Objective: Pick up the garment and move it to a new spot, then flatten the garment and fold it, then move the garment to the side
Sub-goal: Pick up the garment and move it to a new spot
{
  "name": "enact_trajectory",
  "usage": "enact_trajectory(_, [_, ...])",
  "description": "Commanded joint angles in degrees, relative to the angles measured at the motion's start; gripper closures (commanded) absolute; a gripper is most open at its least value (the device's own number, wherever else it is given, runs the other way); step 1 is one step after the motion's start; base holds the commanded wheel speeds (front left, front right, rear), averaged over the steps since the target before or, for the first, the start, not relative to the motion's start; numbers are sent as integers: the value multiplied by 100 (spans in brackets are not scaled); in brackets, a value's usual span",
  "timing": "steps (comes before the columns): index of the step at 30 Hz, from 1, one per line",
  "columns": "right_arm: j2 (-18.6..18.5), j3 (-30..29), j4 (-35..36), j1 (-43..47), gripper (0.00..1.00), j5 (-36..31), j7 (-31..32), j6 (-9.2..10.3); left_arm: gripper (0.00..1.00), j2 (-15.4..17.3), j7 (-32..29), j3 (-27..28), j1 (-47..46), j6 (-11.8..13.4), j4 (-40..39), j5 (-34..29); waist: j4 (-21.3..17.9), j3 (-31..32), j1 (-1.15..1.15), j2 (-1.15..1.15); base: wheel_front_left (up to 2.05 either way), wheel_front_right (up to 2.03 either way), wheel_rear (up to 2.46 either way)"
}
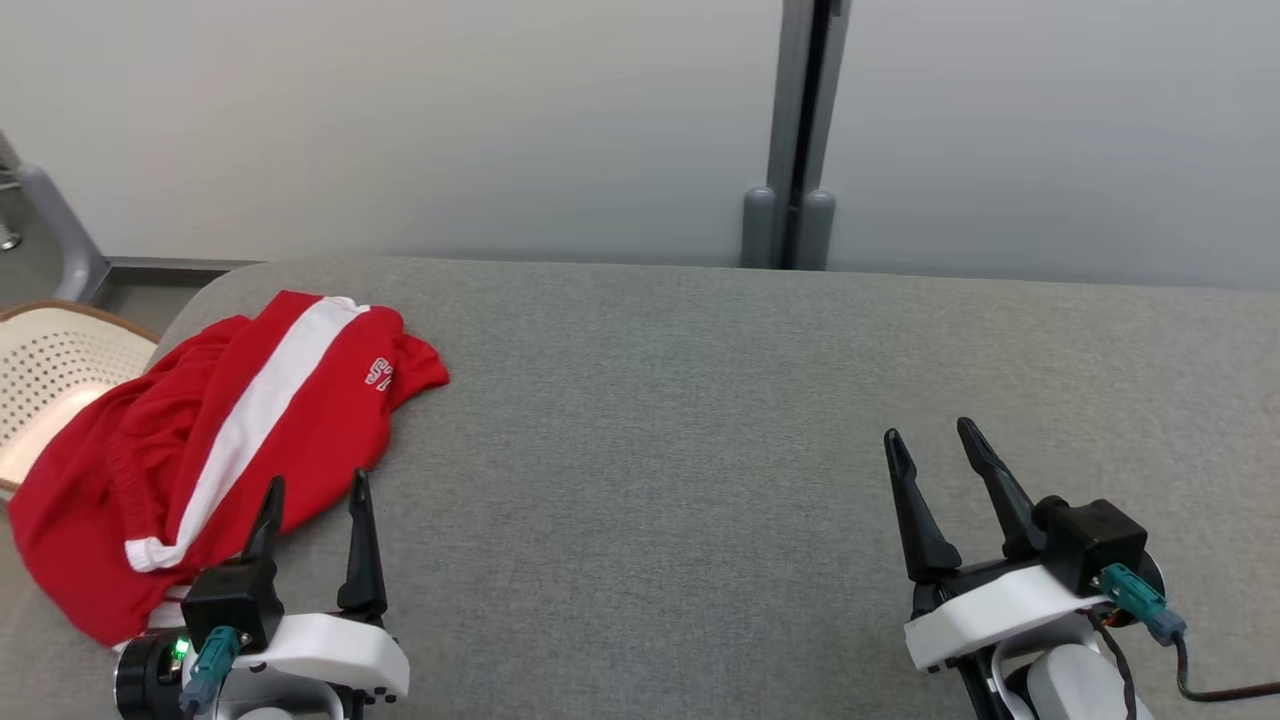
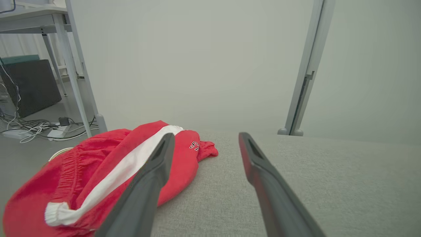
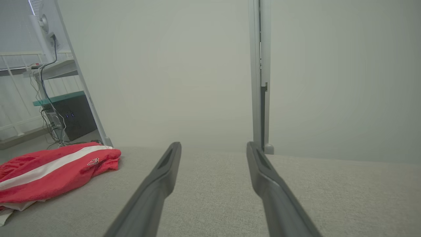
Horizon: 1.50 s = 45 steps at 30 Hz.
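Head view: crumpled red shorts (image 1: 230,440) lie at the bench's (image 1: 650,400) left edge, the left claw (image 1: 318,480) spread apart and empty just beside them, the right claw (image 1: 928,430) likewise apart near the right edge.

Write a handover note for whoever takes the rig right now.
Left gripper: open, empty, by the near edge of the garment.
Right gripper: open, empty, over the grey surface, away from the garment.
Garment: red with a white stripe, crumpled at the surface's left end.
Done: nothing yet; not picked up.
Left: pick up, move, flatten, fold, set aside.
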<state>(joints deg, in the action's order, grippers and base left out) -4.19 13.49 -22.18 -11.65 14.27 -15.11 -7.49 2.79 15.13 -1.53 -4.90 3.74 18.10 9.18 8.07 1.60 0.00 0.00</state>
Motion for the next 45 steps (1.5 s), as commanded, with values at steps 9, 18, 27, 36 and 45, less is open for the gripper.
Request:
enact_trajectory(9, [-16, 230, 103, 113, 0, 203, -7, 0, 0, 107, 4, 252, 107, -51, 20, 78, 926, 6, 0, 0, 0, 0, 0])
enact_trajectory(18, [-34, 333, 212, 162, 0, 271, -7, 0, 0, 171, 4, 395, 267, -42, -68, 69, 1466, 40, 0, 0, 0, 0, 0])
enact_trajectory(27, [-15, 457, 255, 182, 0, 322, -7, 0, 0, 196, 4, 416, 212, -52, -21, 152, 1626, 42, 0, 0, 0, 0, 0])
enact_trajectory(36, [-146, 611, 352, 16, 0, 372, -7, 0, 0, 357, -826, 430, -404, -288, -39, 486, 1474, -163, 0, 0, 0, 0, 0])
enact_trajectory(45, [-408, 710, 482, -216, 0, 452, -6, 0, 0, 994, -2628, 809, -1601, -429, 298, 1103, 908, -717, 0, 0, 0, 0, 0])
